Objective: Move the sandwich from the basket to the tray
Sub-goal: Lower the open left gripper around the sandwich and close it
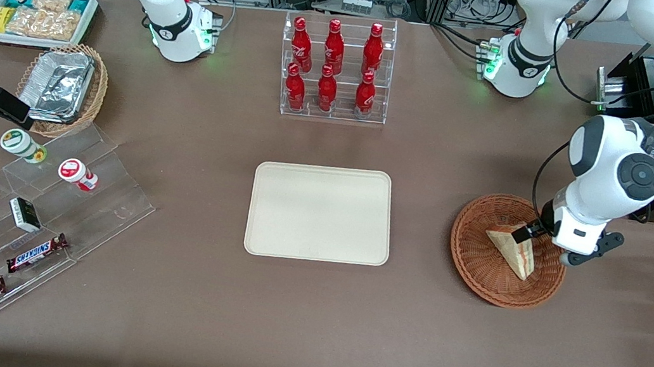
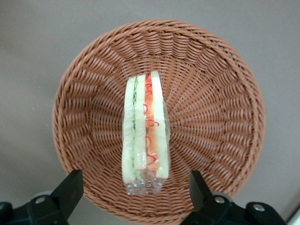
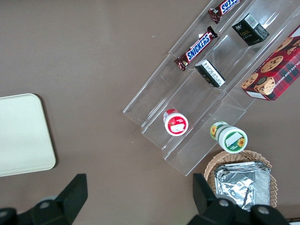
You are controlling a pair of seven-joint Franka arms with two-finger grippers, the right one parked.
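- While you're reading the table from the parked arm's end, the acrylic steps (image 1: 36, 200) with snack bars (image 1: 35, 253) are sitting well apart from your route.
- Moving along, the cream tray (image 1: 321, 213) is lying bare, and the bottle rack (image 1: 336, 68) is standing farther from the front camera, out of your way.
- Now the basket (image 1: 482, 263): the sandwich (image 2: 144, 133) is resting in it on edge, wrapped in clear film, likely light, soft and slippery.
- Your gripper (image 2: 136, 190) is hovering over it, fingers (image 2: 70, 187) spread wide, holding nothing; you're probably best pinching across the bread faces, gently.
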